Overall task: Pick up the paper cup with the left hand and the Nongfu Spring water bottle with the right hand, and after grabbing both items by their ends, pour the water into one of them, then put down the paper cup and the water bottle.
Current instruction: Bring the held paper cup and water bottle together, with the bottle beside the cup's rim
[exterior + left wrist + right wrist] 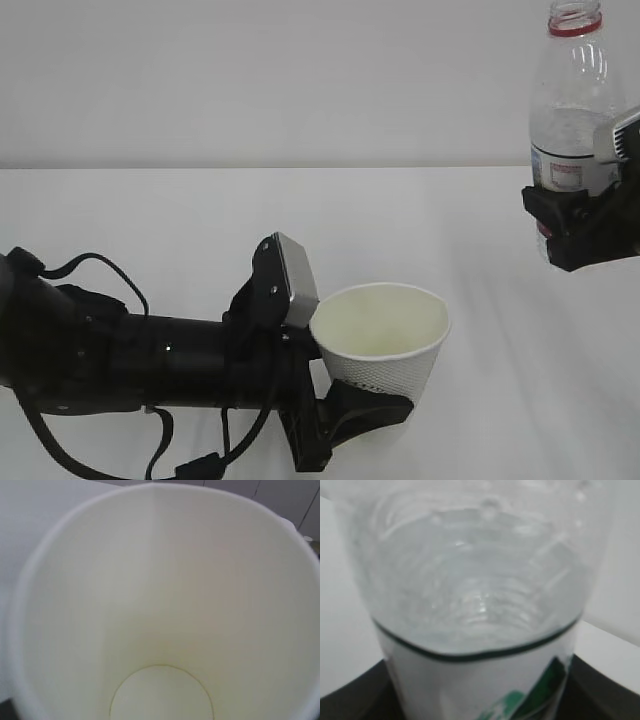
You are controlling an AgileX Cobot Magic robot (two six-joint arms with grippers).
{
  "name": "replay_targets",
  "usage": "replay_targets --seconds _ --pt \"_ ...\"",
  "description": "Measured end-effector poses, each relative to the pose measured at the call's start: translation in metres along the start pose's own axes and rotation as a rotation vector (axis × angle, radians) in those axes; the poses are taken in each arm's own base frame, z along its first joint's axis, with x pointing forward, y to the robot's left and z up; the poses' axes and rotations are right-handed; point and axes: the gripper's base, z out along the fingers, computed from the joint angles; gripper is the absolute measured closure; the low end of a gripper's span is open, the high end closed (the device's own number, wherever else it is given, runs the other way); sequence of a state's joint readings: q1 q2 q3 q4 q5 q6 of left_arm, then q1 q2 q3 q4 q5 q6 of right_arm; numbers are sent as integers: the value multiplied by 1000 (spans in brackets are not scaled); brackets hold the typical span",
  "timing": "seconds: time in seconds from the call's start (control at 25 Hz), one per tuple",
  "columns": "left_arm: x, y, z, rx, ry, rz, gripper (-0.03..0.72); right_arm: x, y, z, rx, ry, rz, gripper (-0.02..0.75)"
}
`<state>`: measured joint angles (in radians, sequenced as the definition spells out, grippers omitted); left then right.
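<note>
In the exterior view we see the white tapered paper cup [385, 335] held upright near the front edge of the white bench [200, 230], its cream inside empty as far as we can tell, and the black left tool [345, 405] on its bulky cabled arm pinches the cup low on its wall, a grey plate [295, 268] standing just beside the rim. At the right edge, well apart from the cup, the black right tool [570, 215] clamps the tall clear plastic water bottle [568, 95] around its labelled middle; the bottle stands upright and raised above the bench, uncapped, its red neck ring at the top of the frame. In the left wrist view we look straight down into the cup [160, 605]: cream walls, a side seam, a round dry-looking bottom; the tool itself is hidden from us here. In the right wrist view the bottle [475, 580] fills the frame, ribbed clear plastic above a white label with a dark band and green print; dark tool parts sit low at both sides, pressed against it.
</note>
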<state>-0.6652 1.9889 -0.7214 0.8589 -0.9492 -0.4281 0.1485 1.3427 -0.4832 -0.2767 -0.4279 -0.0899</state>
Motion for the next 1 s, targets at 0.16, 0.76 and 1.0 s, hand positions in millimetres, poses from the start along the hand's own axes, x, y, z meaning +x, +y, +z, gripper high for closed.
replay_targets --seconds 0.16,0.76,1.0 --pt "-3 3 2 -9 -7 4 164 -1 0 0 1 -10 -46 222" --pt "-4 7 4 -44 -22 -25 161 -1 0 0 1 -14 -154 222" --pt "-4 7 4 -44 -22 -25 165 -1 0 0 2 -14 -201 222"
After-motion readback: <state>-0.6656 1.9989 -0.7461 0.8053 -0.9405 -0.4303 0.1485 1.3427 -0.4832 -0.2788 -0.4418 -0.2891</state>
